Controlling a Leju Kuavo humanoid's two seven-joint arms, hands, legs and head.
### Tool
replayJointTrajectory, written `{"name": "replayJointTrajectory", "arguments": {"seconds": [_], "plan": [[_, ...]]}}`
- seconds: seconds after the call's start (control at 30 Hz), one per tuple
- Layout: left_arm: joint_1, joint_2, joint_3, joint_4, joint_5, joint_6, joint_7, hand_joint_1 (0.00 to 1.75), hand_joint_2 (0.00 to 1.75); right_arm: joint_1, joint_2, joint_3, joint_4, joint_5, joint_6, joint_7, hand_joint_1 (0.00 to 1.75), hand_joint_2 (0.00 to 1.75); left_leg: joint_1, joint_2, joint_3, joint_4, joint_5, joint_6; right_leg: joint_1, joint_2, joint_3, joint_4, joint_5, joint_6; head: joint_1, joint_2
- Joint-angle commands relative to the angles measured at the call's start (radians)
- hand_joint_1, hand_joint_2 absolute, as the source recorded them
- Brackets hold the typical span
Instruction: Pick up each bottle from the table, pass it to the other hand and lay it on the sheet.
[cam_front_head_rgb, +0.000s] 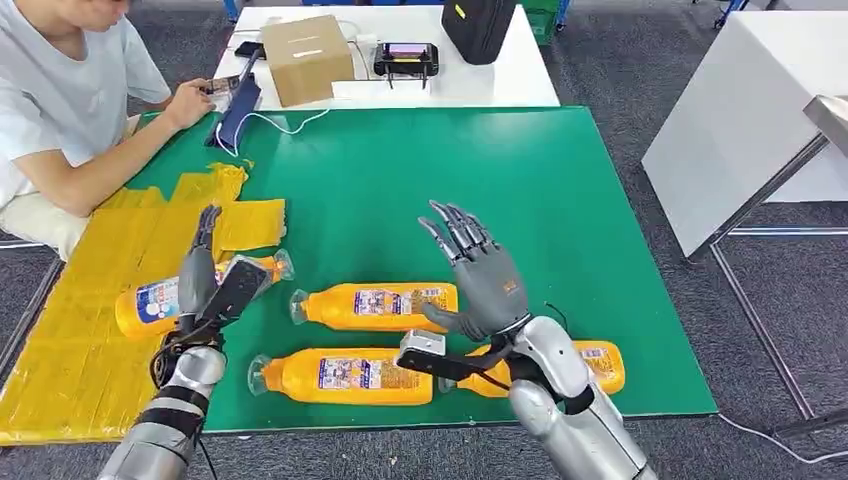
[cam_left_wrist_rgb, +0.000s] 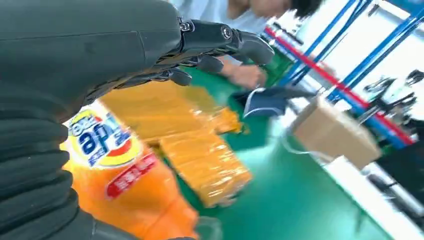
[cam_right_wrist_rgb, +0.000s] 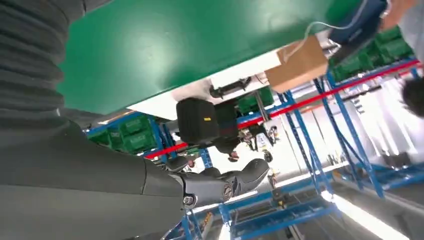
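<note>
Nearest, at the frame's bottom, two bottles lie on the green mat (cam_front_head_rgb: 560, 190): one (cam_front_head_rgb: 345, 376) centre, another (cam_front_head_rgb: 600, 362) partly behind the right arm. Above them, a third bottle (cam_front_head_rgb: 375, 306). The right hand (cam_front_head_rgb: 478, 275) hovers with fingers spread, holding nothing. At left, the left hand (cam_front_head_rgb: 205, 280) moves open-fingered over a fourth bottle (cam_front_head_rgb: 150, 305) lying on the yellow sheet (cam_front_head_rgb: 90, 300). A person (cam_front_head_rgb: 60, 90) sits upper left.

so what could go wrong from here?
1. The left hand moves over the bottle on the yellow sheet, near the sheet's edge; the round bottle could roll onto the green mat.
2. The right hand hovers open above the middle bottle, with neighbours close by; reaching down may knock one.
3. A person's hand rests near the mat's far corner.
</note>
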Motion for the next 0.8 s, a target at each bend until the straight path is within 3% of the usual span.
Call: {"name": "replayJointTrajectory", "arguments": {"seconds": [0.03,0.3,0.63,0.8], "plan": [[0.04,-0.044,-0.035,-0.238,0.158,-0.125,-0.043,0.0,1.75,-0.165,0.023,0.078,0.283,0.056,0.056,0.043,0.0,1.75,0.002,0.002,0.004,0.001,-0.003,-0.002,0.001,0.007,0.004,0.0,-0.001,-0.002,0.0,0.0],[0.022,-0.053,-0.183,-0.35,0.249,-0.195,-0.047,0.0,1.75,-0.307,0.131,0.105,0.63,0.043,0.089,0.036,0.0,1.75,0.002,0.002,0.002,0.001,-0.002,-0.001,0.001,0.006,0.002,0.0,0.0,-0.002,0.0,0.0],[0.018,-0.059,-0.197,-0.355,0.293,-0.183,-0.068,0.0,1.75,-0.313,0.153,0.104,0.685,0.009,0.087,0.016,0.0,1.75,0.002,0.0,0.006,0.001,-0.003,-0.002,0.001,0.006,0.006,0.0,-0.003,-0.002,0.0,0.0],[-0.006,-0.08,-0.221,-0.328,0.373,-0.184,-0.093,0.0,1.75,-0.347,0.206,0.114,0.822,-0.039,0.099,-0.007,0.0,1.75,0.002,-0.001,0.003,0.001,-0.001,-0.001,0.001,0.004,0.003,0.0,-0.001,-0.002,0.0,0.0]]}}
